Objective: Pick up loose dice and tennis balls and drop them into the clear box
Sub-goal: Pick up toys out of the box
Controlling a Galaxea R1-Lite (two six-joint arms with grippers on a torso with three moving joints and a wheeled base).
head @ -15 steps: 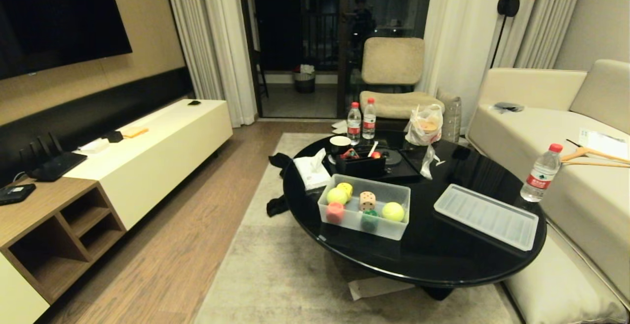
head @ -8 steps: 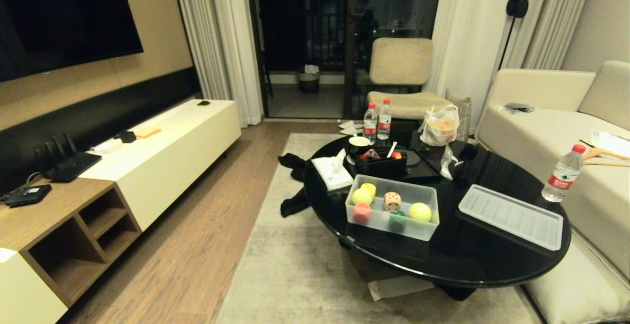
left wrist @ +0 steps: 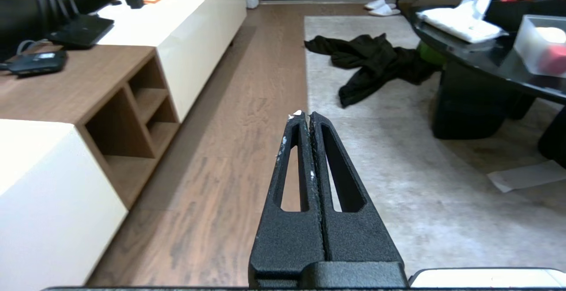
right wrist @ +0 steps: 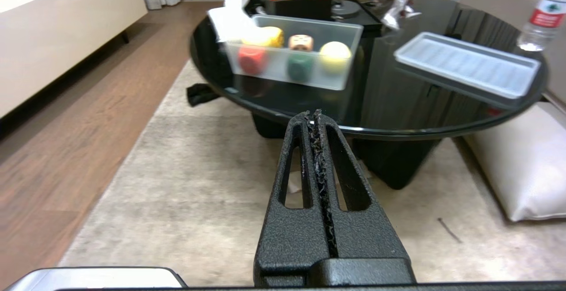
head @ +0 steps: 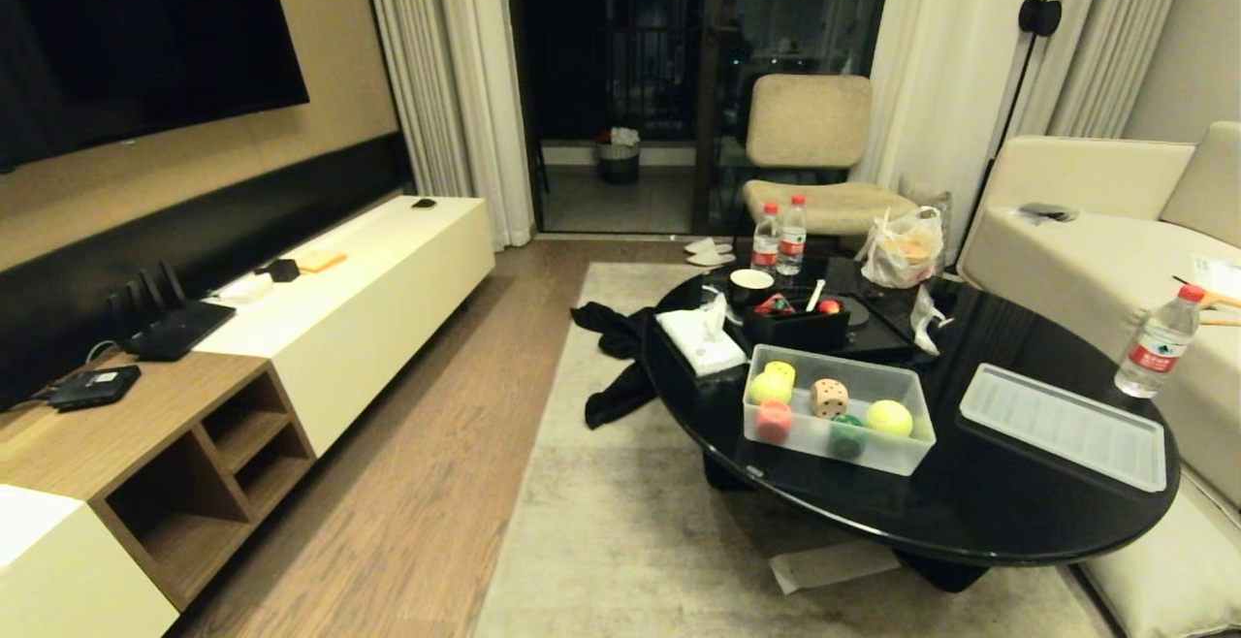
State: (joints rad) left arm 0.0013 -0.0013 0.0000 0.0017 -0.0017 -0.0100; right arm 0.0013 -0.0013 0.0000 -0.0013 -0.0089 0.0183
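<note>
left gripper [left wrist: 305, 115]: black two-finger gripper, fingers pressed together, empty. Hangs over the wood floor, well left of the round black glossy table [head: 979, 512]; parked, nothing near it to grab.
black garment [head: 616, 366]: crumpled on the rug just left of the table; not a task item.
white tissue pack [head: 700, 339]: on the table's left rim, touching nothing of the task.
black organiser box [head: 797, 326]: on the table behind the clear box; holds small red bits, contents otherwise too small to tell.
clear box [head: 911, 459]: shallow frosted plastic bin, lid off, on the table's near-left part. Open top reads as ready for drops.
box contents: two fuzzy yellow-green tennis balls [head: 769, 387], one at each end; pale tan dice [head: 829, 398] with dark pips mid-box; red spotted piece [head: 774, 420], green spotted piece [head: 846, 432], yellow spotted piece [head: 781, 371].
loose items: none visible on the table or the rug; my read is the task looks near done, or the rest is out of view.
ribbed lid [head: 1062, 425]: translucent, flat on the table right of the clear box, apart from it.
right gripper [right wrist: 317, 115]: same black type, fingers closed, empty; short of the table's near edge, aimed at it.
water bottle [head: 1154, 345]: clear plastic, red cap, at the table's far-right rim.
</note>
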